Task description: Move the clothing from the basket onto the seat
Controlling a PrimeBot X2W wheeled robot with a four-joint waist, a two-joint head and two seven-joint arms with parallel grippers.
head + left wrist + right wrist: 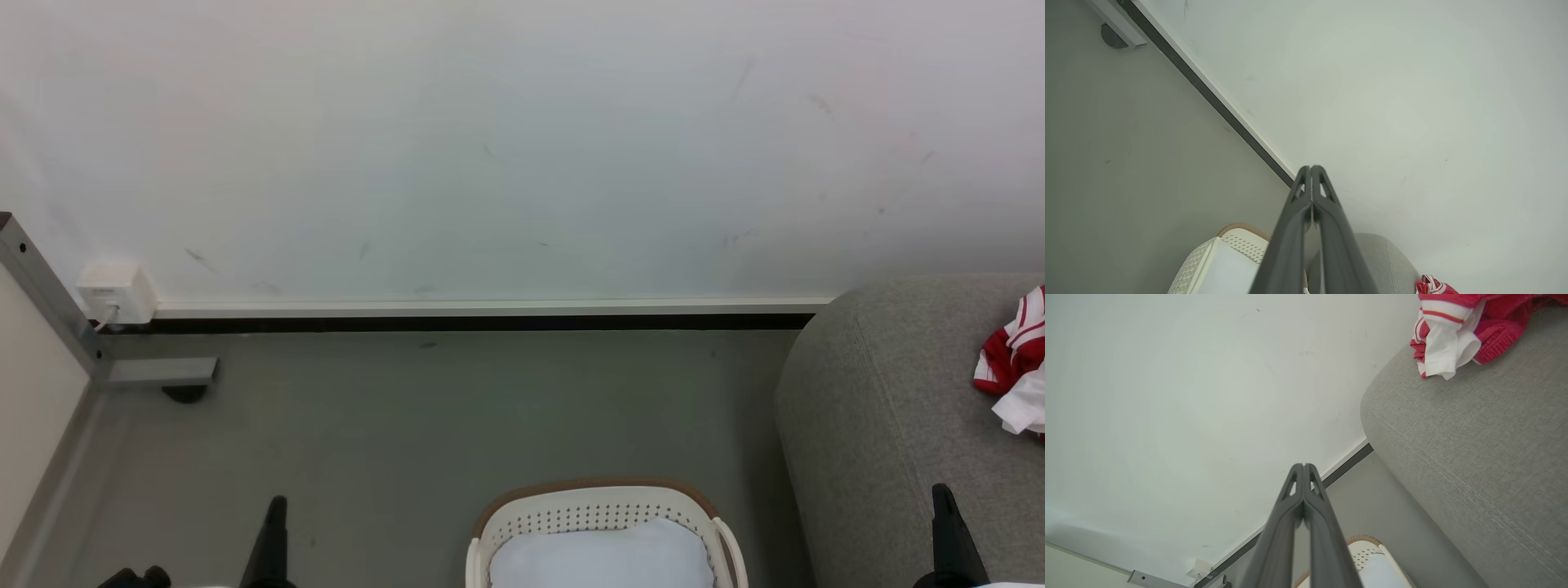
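Observation:
The cream basket [600, 506] with a brown rim stands on the floor at the bottom centre; its inside looks pale and smooth, with no red cloth showing. Red clothing [1016, 359] with white trim lies bunched on the grey seat [882, 425] at the right edge. My left gripper [276, 510] is shut at the lower left, over the floor to the basket's left. My right gripper [944, 498] is shut at the lower right, over the seat's front part. In the wrist views the left gripper [1311, 168] and the right gripper [1303, 465] have fingers pressed together, holding nothing.
A white wall with a pale skirting strip [490, 309] runs behind the grey floor. A white wall socket [117, 291] and a metal frame post [49, 298] with a foot stand at the far left. Open floor lies between basket and wall.

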